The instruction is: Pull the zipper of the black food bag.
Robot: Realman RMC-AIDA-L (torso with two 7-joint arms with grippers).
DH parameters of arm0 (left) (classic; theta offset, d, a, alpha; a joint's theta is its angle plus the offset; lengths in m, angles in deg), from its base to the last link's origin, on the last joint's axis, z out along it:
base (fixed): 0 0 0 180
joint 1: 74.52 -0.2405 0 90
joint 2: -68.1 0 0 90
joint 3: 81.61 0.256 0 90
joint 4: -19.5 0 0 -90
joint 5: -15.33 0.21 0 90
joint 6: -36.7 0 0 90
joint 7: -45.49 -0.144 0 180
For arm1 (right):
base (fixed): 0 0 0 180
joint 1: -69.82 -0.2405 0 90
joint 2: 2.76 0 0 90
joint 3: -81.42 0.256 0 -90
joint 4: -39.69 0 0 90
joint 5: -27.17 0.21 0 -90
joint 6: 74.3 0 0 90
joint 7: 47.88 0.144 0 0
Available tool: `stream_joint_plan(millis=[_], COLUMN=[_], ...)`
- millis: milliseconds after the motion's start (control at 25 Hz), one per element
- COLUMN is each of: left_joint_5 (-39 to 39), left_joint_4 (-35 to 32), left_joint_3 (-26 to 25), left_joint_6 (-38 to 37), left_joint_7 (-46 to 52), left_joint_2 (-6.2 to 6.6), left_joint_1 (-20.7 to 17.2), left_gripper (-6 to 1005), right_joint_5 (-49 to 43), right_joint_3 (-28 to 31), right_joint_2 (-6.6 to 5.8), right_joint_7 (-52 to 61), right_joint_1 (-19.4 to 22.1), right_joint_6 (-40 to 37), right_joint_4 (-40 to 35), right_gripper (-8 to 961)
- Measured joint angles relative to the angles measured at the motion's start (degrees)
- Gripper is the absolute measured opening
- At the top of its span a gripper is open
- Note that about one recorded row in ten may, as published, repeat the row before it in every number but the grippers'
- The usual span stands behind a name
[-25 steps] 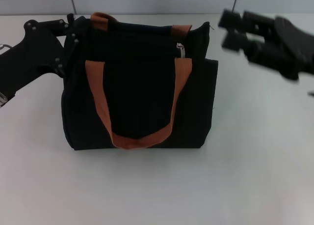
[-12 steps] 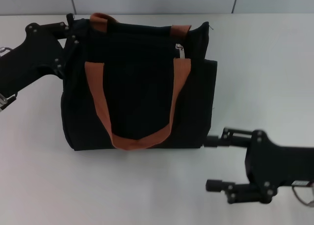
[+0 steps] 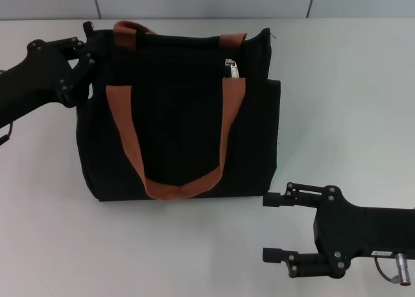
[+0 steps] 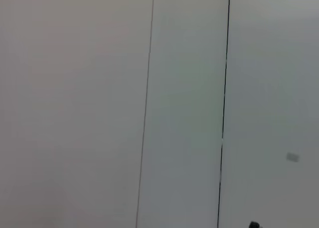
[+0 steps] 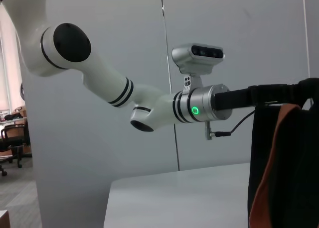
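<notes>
Head view: the black food bag [image 3: 178,112] stands on the worktop [image 3: 350,96], zipper [image 3: 231,68] near its top right; left tool [image 3: 87,47] braces its corner, grip unclear; right tool [image 3: 277,225] spread, waiting nearby

Right wrist view: left arm [image 5: 149,106] reaches the bag

- One black bag [image 3: 181,115] stands on the white counter [image 3: 343,102], toward its far edge.
- Two orange-brown handles: one [image 3: 172,180] on the near face, one [image 3: 130,30] at the far side.
- One silver zipper tab [image 3: 232,68] near the bag's top.
- Two grippers: the left gripper [image 3: 87,47] at the bag's far left corner, the right gripper [image 3: 275,225] near the counter's near edge.
</notes>
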Motion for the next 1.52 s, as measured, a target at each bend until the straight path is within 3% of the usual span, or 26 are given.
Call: stream_joint_plan(millis=[160,200,240,360,440,480,520,640,720,840,1000,1200,1520], left_joint_5=[1.6,3.1,6.3,8.2,8.2,7.3,5.7,4.8,4.6,5.0,6.5,12.1,12.4], left_joint_4=[-1.6,-3.0,-5.5,-7.5,-7.5,-8.5,-8.5,-8.5,-8.1,-7.9,-6.9,-1.4,0.1], left_joint_3=[0.1,0.1,0.1,0.0,0.0,-1.8,-3.4,-4.3,-2.9,5.8,14.8,15.1,15.5], left_joint_6=[0.0,-0.2,-1.2,-2.9,-2.9,-8.9,-12.9,-15.5,-18.8,-18.9,-17.7,-15.1,-12.5], left_joint_7=[3.1,5.1,9.3,12.6,12.6,14.4,13.6,12.7,9.1,2.1,-4.5,-10.0,-10.9], left_joint_2=[0.74,1.23,2.58,4.00,4.00,5.75,6.01,5.91,4.74,2.79,1.47,1.17,1.14], left_joint_1=[-0.5,-0.8,-1.2,-1.6,-1.6,-3.0,-3.6,-4.1,-4.7,-5.8,-7.7,-8.1,-8.6], left_gripper=[81,82,82,292,372,412,452,575,658,724,773,834,829], right_joint_5=[0.0,0.0,0.0,0.0,0.0,0.0,0.0,-0.1,-0.1,-0.1,-0.1,-0.2,-0.3], right_joint_3=[-0.1,-0.1,-0.1,-0.1,-0.1,-0.1,-0.1,-0.1,-0.1,-0.1,-0.1,-0.2,-1.6], right_joint_2=[0.00,0.00,0.00,0.05,0.07,0.07,0.08,0.08,0.09,0.09,0.09,0.21,0.27], right_joint_7=[0.0,-0.1,-0.1,-0.1,-0.1,-0.1,-0.1,-0.1,-0.1,-0.1,-0.1,-1.1,-3.1], right_joint_1=[-0.5,-0.6,-0.7,-1.2,-1.4,-1.6,-1.7,-2.3,-2.5,-2.7,-3.4,-4.2,-5.0], right_joint_6=[0.0,-0.1,-0.1,0.0,0.1,0.2,0.4,1.2,1.4,1.5,2.7,4.4,5.9], right_joint_4=[0.2,0.2,0.2,0.4,0.8,1.0,1.1,1.6,1.8,2.1,3.1,5.0,7.0], right_gripper=[754,754,754,754,754,754,754,754,754,754,754,754,754])
